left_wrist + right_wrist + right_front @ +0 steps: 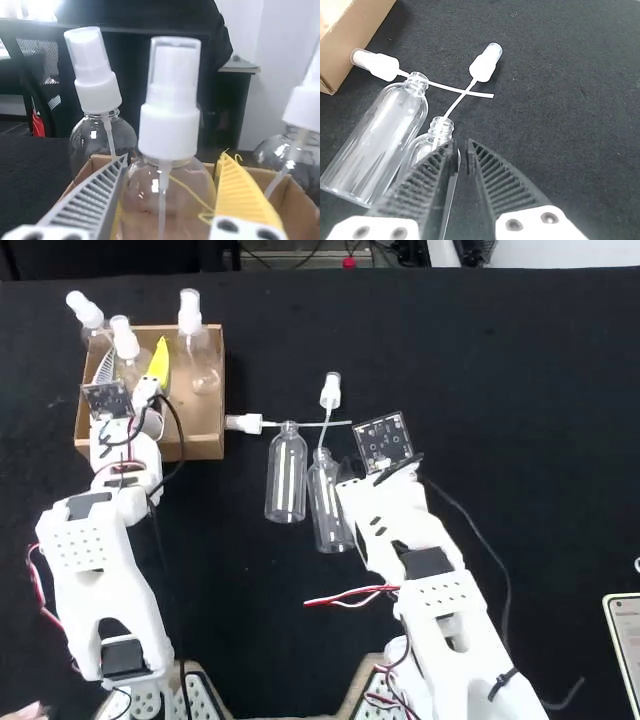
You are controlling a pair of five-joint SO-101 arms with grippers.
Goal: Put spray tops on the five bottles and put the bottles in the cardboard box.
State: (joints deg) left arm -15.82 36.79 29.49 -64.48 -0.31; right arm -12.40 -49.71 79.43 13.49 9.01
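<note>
The cardboard box stands at the table's far left with three capped bottles upright in it. My left gripper is inside the box, its grey and yellow fingers pressed against the middle bottle, whose white spray top rises above them. Two uncapped clear bottles lie mid-table. One loose spray top lies by the box. The other spray top has its tube reaching the nearer bottle's neck. My right gripper hovers over that bottle, fingers almost together and holding nothing.
The other two capped bottles stand close on either side of the held one. Red and white wires trail beside my right arm. A flat device lies at the table's right edge.
</note>
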